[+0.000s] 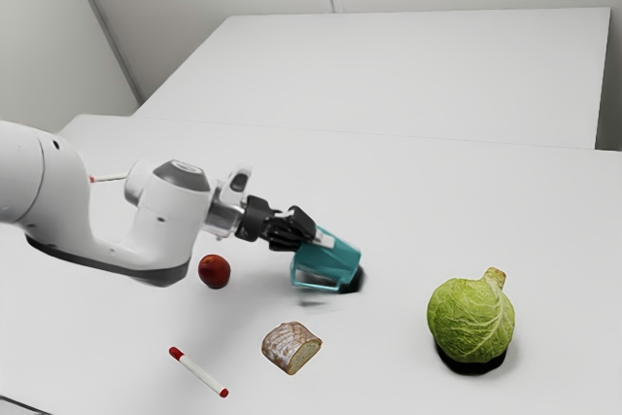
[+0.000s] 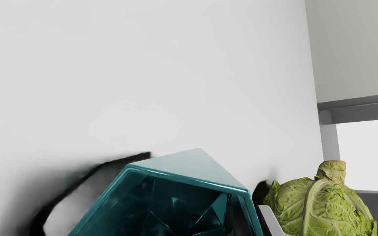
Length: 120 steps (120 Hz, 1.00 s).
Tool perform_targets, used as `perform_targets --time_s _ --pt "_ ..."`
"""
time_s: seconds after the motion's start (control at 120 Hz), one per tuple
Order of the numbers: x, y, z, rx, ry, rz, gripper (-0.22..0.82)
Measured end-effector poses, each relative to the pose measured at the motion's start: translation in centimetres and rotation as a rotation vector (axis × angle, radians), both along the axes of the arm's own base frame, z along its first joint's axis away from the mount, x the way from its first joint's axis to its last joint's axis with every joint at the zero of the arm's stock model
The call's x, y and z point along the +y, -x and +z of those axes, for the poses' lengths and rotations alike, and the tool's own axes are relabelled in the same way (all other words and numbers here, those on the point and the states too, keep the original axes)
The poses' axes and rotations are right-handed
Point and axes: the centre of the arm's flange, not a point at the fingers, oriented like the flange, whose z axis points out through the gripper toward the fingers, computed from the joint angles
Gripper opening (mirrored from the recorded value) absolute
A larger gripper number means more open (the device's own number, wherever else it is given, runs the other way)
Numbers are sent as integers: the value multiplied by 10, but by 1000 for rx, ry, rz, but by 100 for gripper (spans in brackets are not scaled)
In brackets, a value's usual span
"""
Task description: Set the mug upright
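Observation:
My gripper (image 1: 322, 238) reaches down to the teal mug (image 1: 333, 261) near the middle of the table, in the exterior view. The mug is tilted on its side, its mouth toward my hand and its handle loop low. In the wrist view, the mug (image 2: 189, 175) shows its open mouth and dark interior. There the gripper (image 2: 254, 221) is shut on the mug's wall, one finger inside the mouth and the other outside against it. Much of the inner finger is hidden by the mug. Whether the mug touches the table is unclear.
The cabbage (image 1: 471, 318) stands toward the exterior view's right. The bread piece (image 1: 291, 347) lies in front of the mug, the red fruit (image 1: 214, 270) below the arm, and a red-tipped marker (image 1: 199, 372) near the front. Another marker (image 1: 110, 177) lies behind the arm.

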Motion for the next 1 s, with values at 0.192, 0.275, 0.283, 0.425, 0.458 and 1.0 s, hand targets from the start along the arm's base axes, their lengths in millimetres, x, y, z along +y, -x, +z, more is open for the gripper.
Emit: perform_targets --time_s 0.192,0.275,0.283,0.425,0.458,1.0 --pt "-6 2 31 -85 -17 -34 -15" --pt "-7 0 40 -117 -50 -71 -15" --pt "-6 0 41 -119 -53 -75 -15" --pt "-1 -10 65 -174 -158 -163 -15" --pt "-1 -13 73 -186 -193 -191 -15" --pt "13 -32 121 -59 -841 -520 -17"
